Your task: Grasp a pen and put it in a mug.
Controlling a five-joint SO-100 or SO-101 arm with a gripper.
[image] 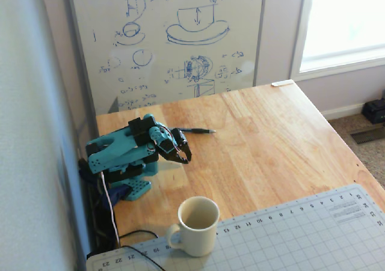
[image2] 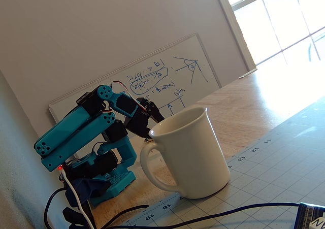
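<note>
The thin dark pen (image: 196, 130) with a silver tip lies flat on the light wooden table (image: 271, 145). In the fixed view from above it points toward three o'clock, like a clock hand lying on its side. It sits near the back of the table, at about twelve o'clock from the plain cream-white mug (image: 195, 225). The mug has a loop handle and a tan inside. It stands upright at the edge of a grey cutting mat with grid lines (image: 301, 235), with its handle at about nine o'clock.

The folded teal robot arm (image: 123, 154) sits at about ten o'clock from the mug. Its black claw (image: 181, 154) hangs just below the pen's left end and holds nothing. I cannot tell if the claw is open or closed.

A whiteboard with blue drawings (image: 174, 36) leans behind the table.
</note>
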